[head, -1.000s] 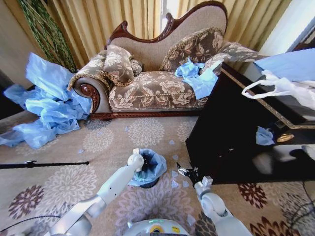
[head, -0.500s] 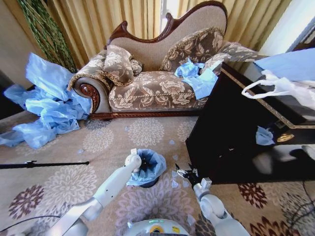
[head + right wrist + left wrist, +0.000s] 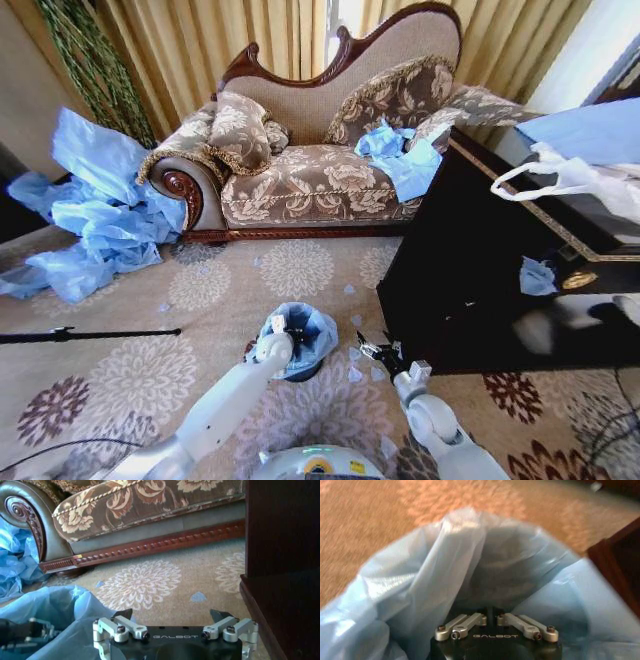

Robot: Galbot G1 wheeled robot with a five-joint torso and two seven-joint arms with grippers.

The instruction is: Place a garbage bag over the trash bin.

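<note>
Since a second ago, shifted further over the bag's mouth: left gripper (image 3: 291,331), now just inside the garbage bag (image 3: 312,334) draped over the trash bin (image 3: 303,373) on the rug (image 3: 150,370). Just beside the bin, apart from the bag: right gripper (image 3: 372,351), spread wide, holding nothing.

From the left wrist: left gripper (image 3: 490,615) pointed down into the bag (image 3: 445,566), blue plastic rising all around it; links drawn close together, fingertips hidden, so grip impossible to tell.

From the right wrist: right gripper (image 3: 171,614) wide apart and empty, bag (image 3: 55,607) off to one side, sofa (image 3: 140,502) beyond, dark cabinet (image 3: 280,555) alongside.
</note>
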